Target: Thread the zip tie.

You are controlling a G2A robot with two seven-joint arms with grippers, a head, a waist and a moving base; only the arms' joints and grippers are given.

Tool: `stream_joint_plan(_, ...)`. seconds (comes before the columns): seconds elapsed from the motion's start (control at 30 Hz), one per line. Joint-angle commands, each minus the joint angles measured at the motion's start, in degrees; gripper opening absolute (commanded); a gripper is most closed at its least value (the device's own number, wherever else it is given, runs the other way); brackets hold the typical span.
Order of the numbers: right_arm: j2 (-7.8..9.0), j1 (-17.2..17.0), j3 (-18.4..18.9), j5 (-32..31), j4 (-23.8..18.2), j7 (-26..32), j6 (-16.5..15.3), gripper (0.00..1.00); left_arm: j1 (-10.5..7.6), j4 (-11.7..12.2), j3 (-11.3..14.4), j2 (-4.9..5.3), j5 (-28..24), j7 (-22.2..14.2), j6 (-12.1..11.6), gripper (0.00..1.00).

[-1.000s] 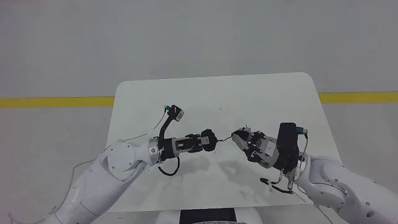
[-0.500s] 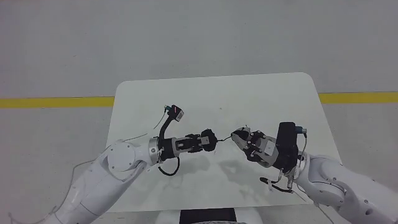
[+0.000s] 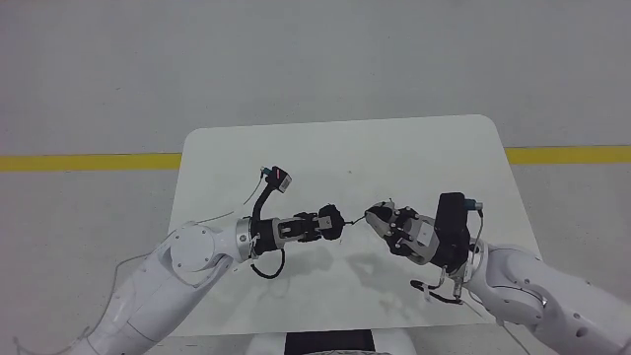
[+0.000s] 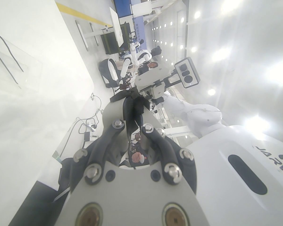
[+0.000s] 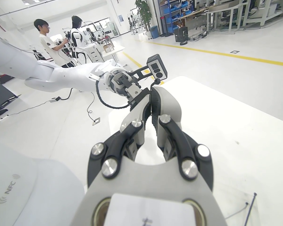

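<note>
The zip tie (image 3: 355, 221) spans the gap above the tabletop (image 3: 424, 153), the left claw (image 3: 336, 221) clamped on one end and the right claw (image 3: 374, 216) pinched on the other. Threading likely needs the tail squared to the head's slot and fed slowly. Some spare ties (image 4: 8, 52) lie in what may be a clear tray (image 4: 33, 64).

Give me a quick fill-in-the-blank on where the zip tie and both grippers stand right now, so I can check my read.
1. The left gripper and the right gripper face each other tip to tip over the ____ table.
2. Both grippers' fingers are ____ on the zip tie stretched between them.
3. The zip tie is ____ in colour.

Missing words: white; shut; black.
</note>
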Motion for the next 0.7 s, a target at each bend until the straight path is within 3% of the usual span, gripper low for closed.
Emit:
stream_joint_plan(0.0, -0.06, 0.4, -0.4, 0.1, 0.2, 0.0, 0.0, 0.00, 0.00, 0.0, 0.0, 0.00, 0.0, 0.0, 0.0, 0.00)
stream_joint_plan(0.3, -0.17, 1.7, -1.9, 0.0, 0.6, -0.8, 0.0, 0.00, 0.00, 0.0, 0.0, 0.00, 0.0, 0.0, 0.0, 0.00)
stream_joint_plan(0.67, 0.96, 1.1, -1.2, -1.0, 0.2, -3.3, 0.0, 0.00, 0.00, 0.0, 0.0, 0.00, 0.0, 0.0, 0.0, 0.00)
